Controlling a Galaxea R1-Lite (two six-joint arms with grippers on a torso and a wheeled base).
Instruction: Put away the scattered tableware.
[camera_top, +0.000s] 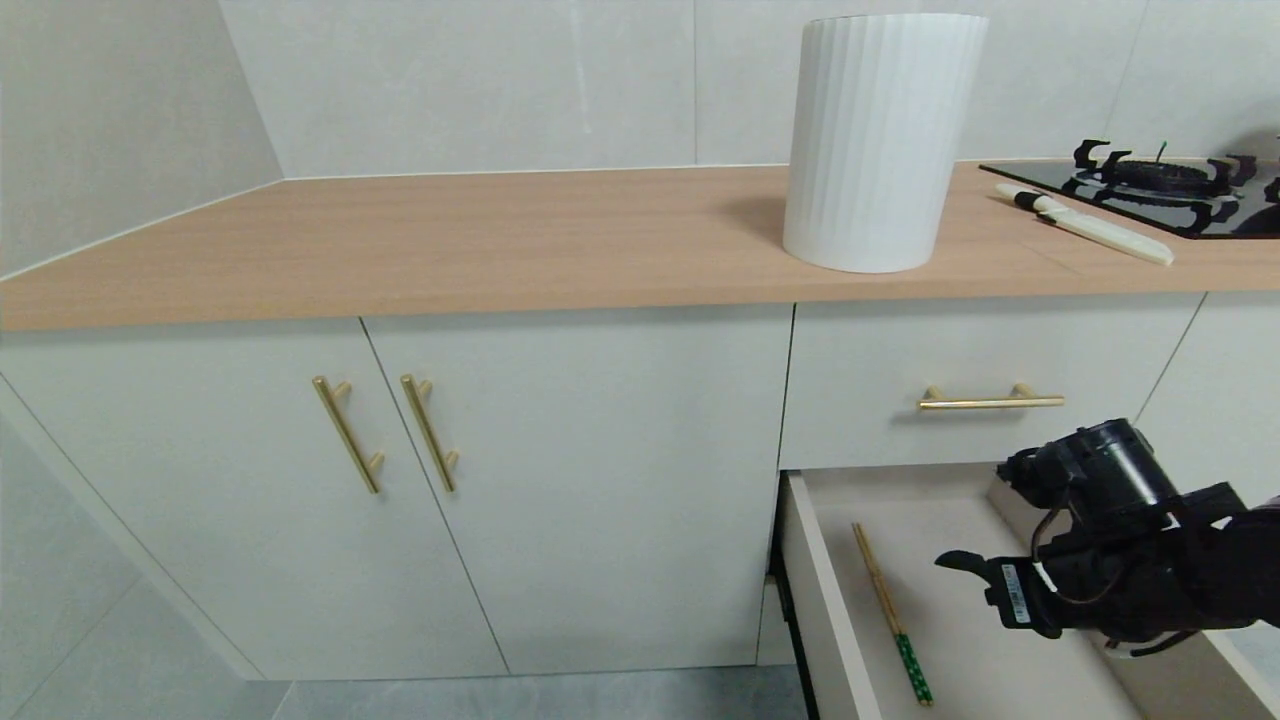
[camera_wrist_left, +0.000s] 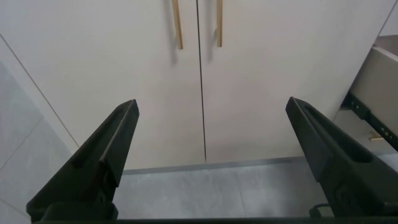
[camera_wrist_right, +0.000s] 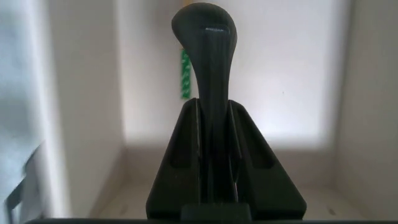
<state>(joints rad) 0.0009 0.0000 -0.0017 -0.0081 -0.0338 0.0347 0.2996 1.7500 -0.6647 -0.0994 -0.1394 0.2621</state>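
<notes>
Right gripper (camera_wrist_right: 211, 109): clamped tight on black utensil (camera_wrist_right: 205, 37), above open drawer (camera_top: 815, 590) containing chopsticks (camera_top: 890, 620). Left gripper (camera_wrist_left: 211, 118): spread wide, facing cabinet doors (camera_wrist_left: 261, 81).

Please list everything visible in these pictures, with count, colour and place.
chopsticks: one pair, wood with green ends, in the open drawer
open drawer: one, pale, low at the right
utensil: one, black, in the right gripper; kind unclear
knife: one, cream, on the countertop by the hob
ribbed container: one, white, upright on the countertop
hob: one, black, countertop's far right
countertop: one, wood-brown, above the cabinet doors
cabinet doors: two, white with gold handles, shut
left gripper: one, black, open, facing the cabinet doors
right gripper: one, black, shut on the utensil, over the drawer
</notes>
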